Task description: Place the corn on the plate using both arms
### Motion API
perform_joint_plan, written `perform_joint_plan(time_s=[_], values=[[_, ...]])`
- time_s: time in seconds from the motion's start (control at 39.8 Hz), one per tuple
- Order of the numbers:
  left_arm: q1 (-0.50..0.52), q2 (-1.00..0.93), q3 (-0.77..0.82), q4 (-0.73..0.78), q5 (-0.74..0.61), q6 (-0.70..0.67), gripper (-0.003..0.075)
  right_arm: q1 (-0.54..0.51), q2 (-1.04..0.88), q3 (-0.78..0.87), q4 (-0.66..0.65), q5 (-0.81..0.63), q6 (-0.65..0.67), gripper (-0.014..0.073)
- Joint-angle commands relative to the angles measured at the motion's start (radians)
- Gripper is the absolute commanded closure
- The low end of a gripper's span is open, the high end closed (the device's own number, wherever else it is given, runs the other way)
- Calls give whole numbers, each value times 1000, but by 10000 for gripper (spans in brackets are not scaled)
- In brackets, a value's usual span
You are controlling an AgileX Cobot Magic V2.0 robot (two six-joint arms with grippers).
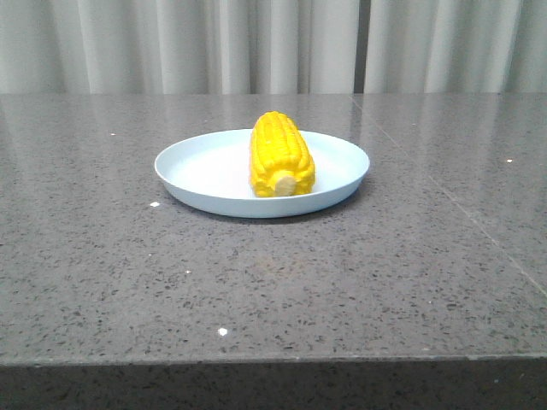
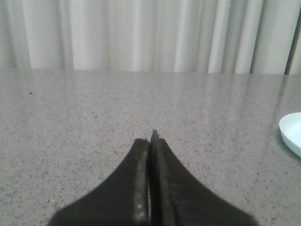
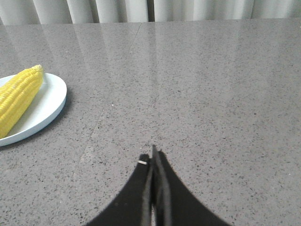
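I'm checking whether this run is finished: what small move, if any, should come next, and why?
Probably none beyond keeping both arms parked. The corn already lies on the plate, and the left claw and right claw are shut, empty and off the plate.

Grey speckled stone table (image 1: 256, 282), glossy, with faint reflections toward the back. A thin seam line (image 1: 444, 201) runs diagonally across its right side. Front edge of the table visible along the bottom of the front view. Pale pleated curtain (image 1: 256, 43) hangs behind the table, filling the whole background.
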Motion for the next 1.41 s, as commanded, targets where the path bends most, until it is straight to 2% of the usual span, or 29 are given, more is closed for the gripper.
perform_joint_plan(time_s=[0.0, 0.15, 0.28, 1.16, 1.28, 1.38], values=[[2, -22, 24, -2, -125, 3, 741, -5, 14, -23, -25, -80, -12, 656], [2, -22, 103, -6, -205, 3, 741, -5, 14, -23, -25, -80, -12, 656], [2, -20, 105, -9, -167, 3, 741, -5, 14, -23, -25, -80, -12, 656], [2, -20, 105, -9, -167, 3, 741, -5, 14, -19, -23, -81, -12, 656], [2, -20, 105, -9, -167, 3, 741, -18, 4, 23, 3, -138, -95, 656], [2, -20, 105, -9, -167, 3, 741, -61, -36, 117, 104, -298, -245, 656]])
